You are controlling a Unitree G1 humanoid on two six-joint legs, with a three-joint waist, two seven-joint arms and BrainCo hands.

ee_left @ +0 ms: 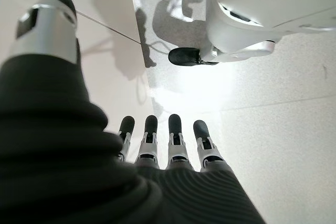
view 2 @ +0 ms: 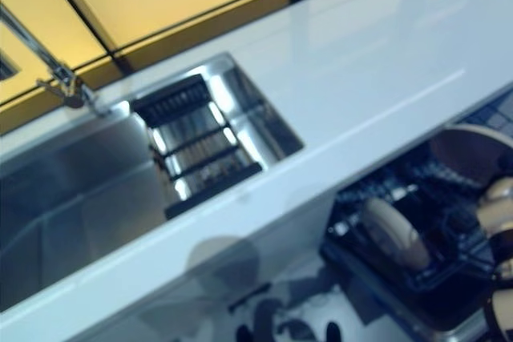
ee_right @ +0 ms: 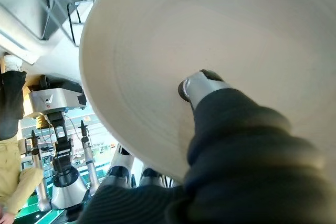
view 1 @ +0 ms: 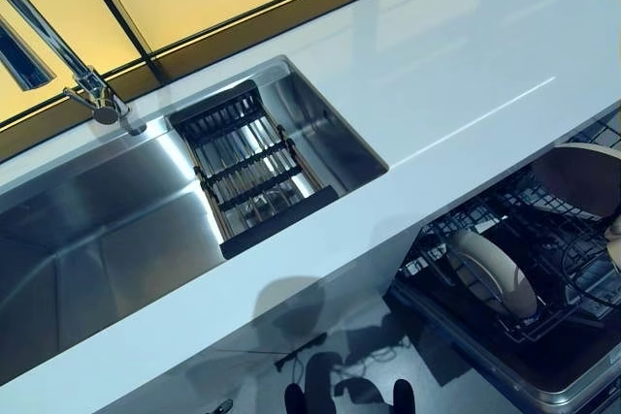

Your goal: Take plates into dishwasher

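**Right hand held a plate over the open dishwasher rack**

A white countertop [view 1: 466,75] ran across the scene, with a stainless steel sink [view 1: 107,230] set into it. A dark drying rack [view 1: 247,167] sat across the right part of the basin, and a chrome faucet [view 1: 92,94] stood at the sink's back edge.

Below the counter's front edge, to the right, the dishwasher rack [view 1: 524,307] was pulled out. One cream plate [view 1: 490,270] stood on edge among the wire tines.

A second cream plate [ee_right: 220,45] was above the far right of the rack, tilted, at the edge of the head views. The right hand [ee_right: 202,85] had hold of it: its wrist view showed the thumb pressed against the plate's broad face, with the fingers passing behind the rim on the other side, pinching the plate between them. Part of the wire rack showed past the plate's edge in that view.

The left hand [ee_left: 163,140] appeared only in its own wrist view. It hung over pale floor, fingers straight and side by side, thumb apart, holding nothing.

A person in a yellow sleeve [ee_right: 21,182] stood in the background of the right wrist view.
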